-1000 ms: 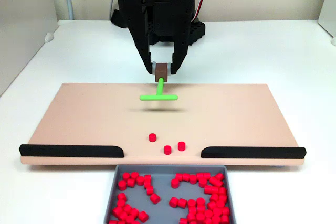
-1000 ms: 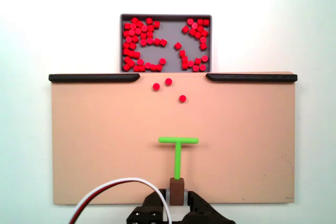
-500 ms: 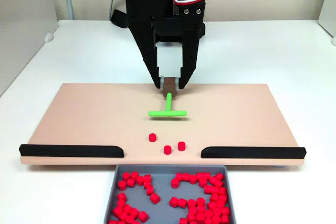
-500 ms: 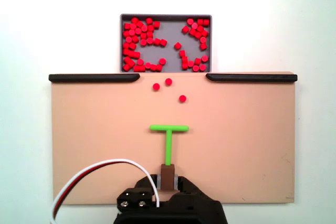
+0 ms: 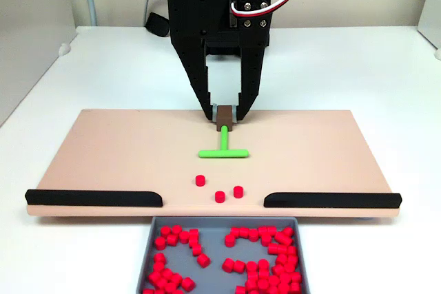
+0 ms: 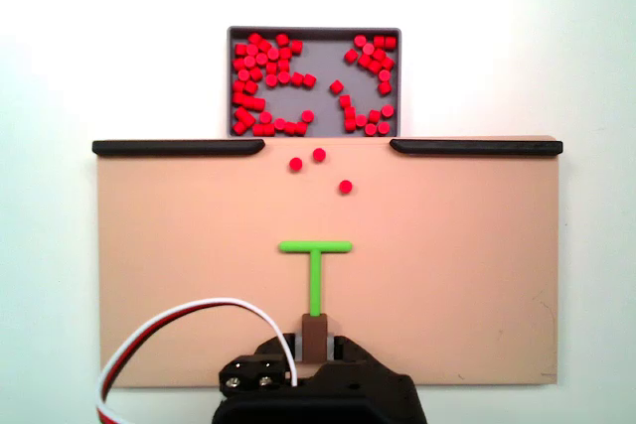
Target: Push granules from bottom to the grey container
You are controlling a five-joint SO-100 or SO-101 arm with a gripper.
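Three red granules (image 5: 219, 196) (image 6: 319, 155) lie loose on the tan board (image 5: 103, 149) (image 6: 179, 275), close to the gap between its two black strips. Beyond that gap sits the grey container (image 5: 153, 228) (image 6: 323, 96), holding several more granules. My gripper (image 5: 224, 119) (image 6: 315, 343) is shut on the brown handle of a green T-shaped pusher (image 5: 224, 151) (image 6: 315, 250). The pusher's bar rests on the board a short way behind the loose granules, roughly centred on them in the top-down fixed view.
Black strips (image 5: 93, 198) (image 5: 332, 200) (image 6: 179, 147) (image 6: 475, 147) line the board's edge on either side of the gap. A red, white and black cable (image 6: 169, 330) loops from the arm. The board sits on a white table (image 5: 358, 67).
The gripper came down and carried the pusher toward the granules, then eased slightly left in the top-down view. The three loose granules have not moved.
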